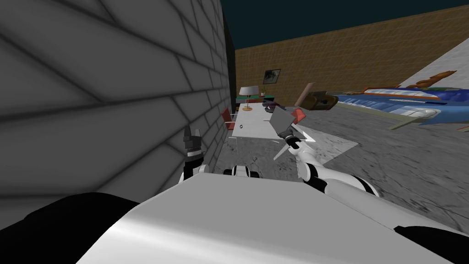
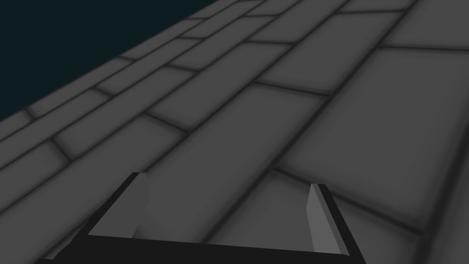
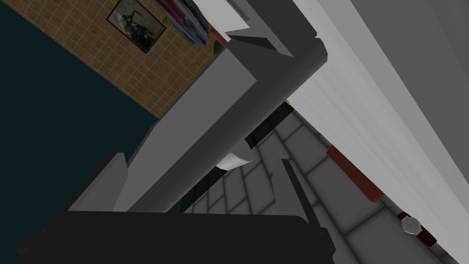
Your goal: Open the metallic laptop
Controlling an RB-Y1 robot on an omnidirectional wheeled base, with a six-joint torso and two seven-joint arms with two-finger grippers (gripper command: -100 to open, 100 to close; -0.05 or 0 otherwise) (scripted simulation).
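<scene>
The laptop (image 1: 280, 120) is grey and sits at the right edge of a white table (image 1: 249, 126), its lid lifted at a slant. My right gripper (image 1: 287, 134) is at the lid's near edge. In the right wrist view the grey lid (image 3: 220, 105) runs between the two fingers of the right gripper (image 3: 201, 160), lying against one finger (image 3: 107, 185) while the other finger (image 3: 291, 188) stands apart from it. The fingers are spread wide, so the gripper is open. My left gripper (image 1: 192, 136) is raised beside the grey brick wall, open and holding nothing (image 2: 226, 188).
A grey brick wall (image 1: 114, 91) runs close along my left. Red chairs (image 1: 227, 117) (image 1: 298, 114) flank the table, with a lamp (image 1: 248, 91) at its far end and a wristwatch (image 3: 411, 224) on top. A blue bed (image 1: 403, 98) lies far right.
</scene>
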